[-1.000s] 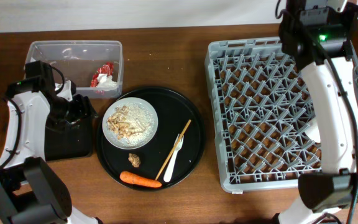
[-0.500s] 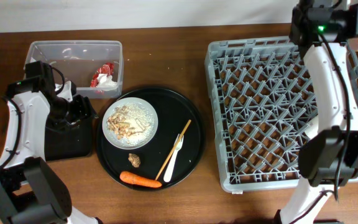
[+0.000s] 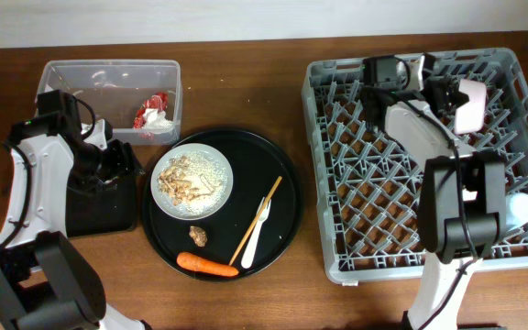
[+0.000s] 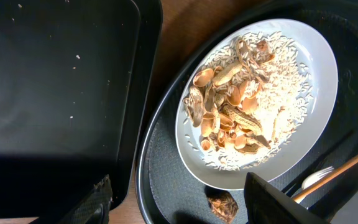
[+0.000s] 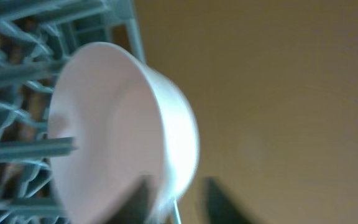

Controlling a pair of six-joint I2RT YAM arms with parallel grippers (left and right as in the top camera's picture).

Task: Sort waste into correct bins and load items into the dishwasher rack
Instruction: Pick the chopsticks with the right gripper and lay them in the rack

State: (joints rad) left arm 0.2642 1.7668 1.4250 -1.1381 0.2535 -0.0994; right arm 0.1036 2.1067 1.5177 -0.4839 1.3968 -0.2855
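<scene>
right wrist view: the small pale pink bowl [image 5: 117,124] leans on the dishwasher rack [image 5: 23,148] pegs, its rim inside the right claw [image 5: 184,200]; clamped or loose, i cannot tell. left claw [image 4: 185,199] gapes near the white round plate [image 4: 325,81].

two bins [image 3: 108,64] [image 3: 99,216], one rack [image 3: 374,213], one plate [image 3: 228,183]

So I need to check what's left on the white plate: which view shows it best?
The left wrist view: the white plate is close up, rice and food chunks distinct. Overhead shows it whole but small on the round black tray. The right wrist view lacks it.
</scene>
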